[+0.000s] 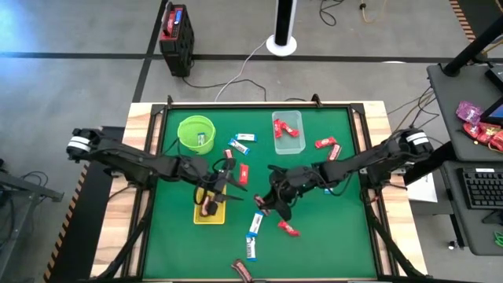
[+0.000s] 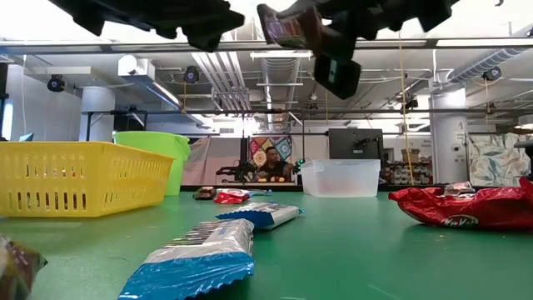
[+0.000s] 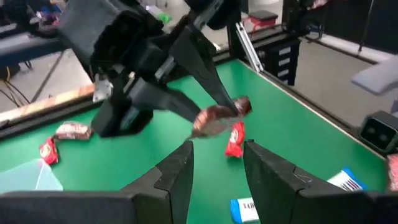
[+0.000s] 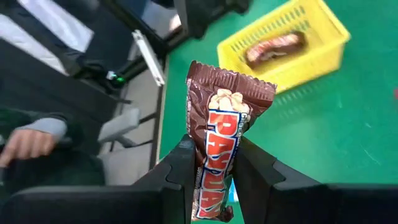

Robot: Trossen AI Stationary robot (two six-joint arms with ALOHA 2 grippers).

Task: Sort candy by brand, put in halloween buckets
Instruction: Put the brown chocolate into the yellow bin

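Right gripper pinches a brown PayDay bar between its two dark fingers, the crinkled glossy wrapper standing up past the fingertips with its crimped end on top and red-and-white lettering down the front. From above, that gripper sits over the middle of the green felt table, raised off the surface, as the table-level camera confirms: the bar hangs high overhead, clear of everything lying below. The left gripper hovers just beside it with its fingers spread and nothing between them; its own camera looks straight at the bar held in the other arm's pointed fingers. The right wrist camera looks down into the yellow basket, a rectangular slotted plastic tray with one brown bar lying in it; the basket sits on the table under the left arm, near the held bar but apart from it. The round lime-green bucket and the clear rectangular tub, with red wrappers inside, stand toward the far edge. Blue-and-white bars and red KitKat wrappers lie scattered loose on the felt. A person's hand and grey sleeve show beyond the table edge.
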